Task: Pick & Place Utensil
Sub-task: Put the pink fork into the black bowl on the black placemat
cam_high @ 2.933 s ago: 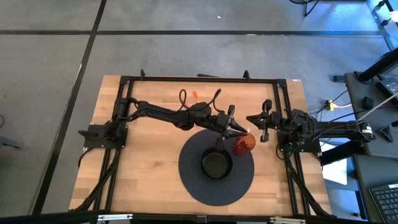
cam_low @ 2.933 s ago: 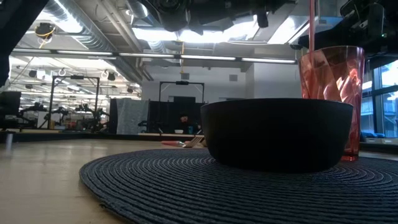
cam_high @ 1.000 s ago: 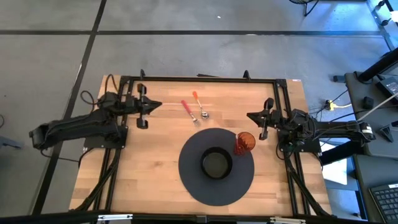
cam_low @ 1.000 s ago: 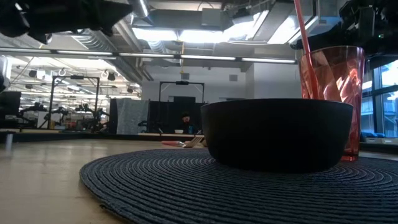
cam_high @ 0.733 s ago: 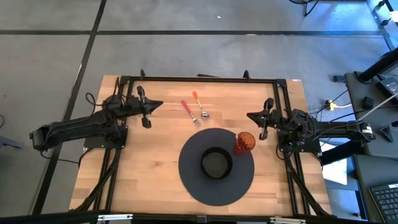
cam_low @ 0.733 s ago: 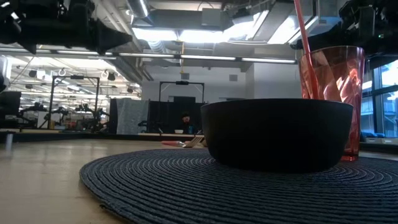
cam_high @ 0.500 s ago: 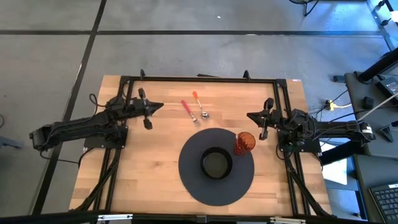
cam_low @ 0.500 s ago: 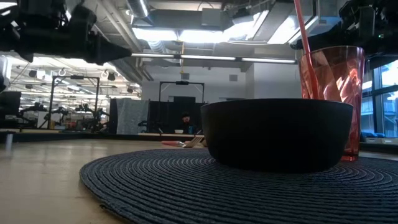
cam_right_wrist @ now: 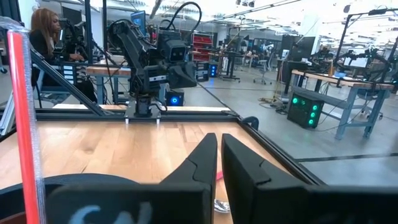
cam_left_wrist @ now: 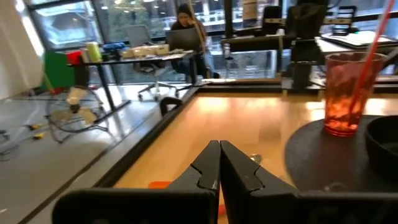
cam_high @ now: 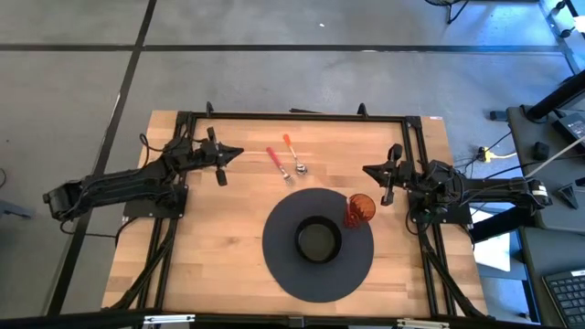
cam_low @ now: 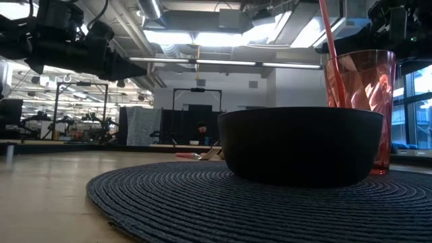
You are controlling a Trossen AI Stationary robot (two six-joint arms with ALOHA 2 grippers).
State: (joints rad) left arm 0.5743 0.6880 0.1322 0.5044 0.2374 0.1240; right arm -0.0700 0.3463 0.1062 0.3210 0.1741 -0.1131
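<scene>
A red-handled utensil (cam_high: 274, 159) and an orange-handled spoon (cam_high: 294, 157) lie flat on the wooden table, past the far edge of the round dark mat (cam_high: 283, 265). A black bowl (cam_high: 318, 241) sits on the mat's middle, and a red tumbler (cam_high: 359, 209) stands at the mat's right rim. A red straw (cam_low: 329, 34) leans inside the tumbler. My left gripper (cam_high: 239, 153) is shut and hovers to the left of the two utensils, pointing at them. My right gripper (cam_high: 366, 170) is shut and waits beyond the tumbler, toward the right.
A black frame (cam_high: 302, 115) runs round the table's far and side edges. Bare wood lies between my left gripper and the utensils and to the left of the mat. In the room behind, a person (cam_left_wrist: 186, 25) sits at a desk.
My left arm has drawn back toward the table's left edge, away from the mat, and has come lower in the low view, still shut. Nearly three seconds ago it stood over the tumbler; the red straw now leans there.
</scene>
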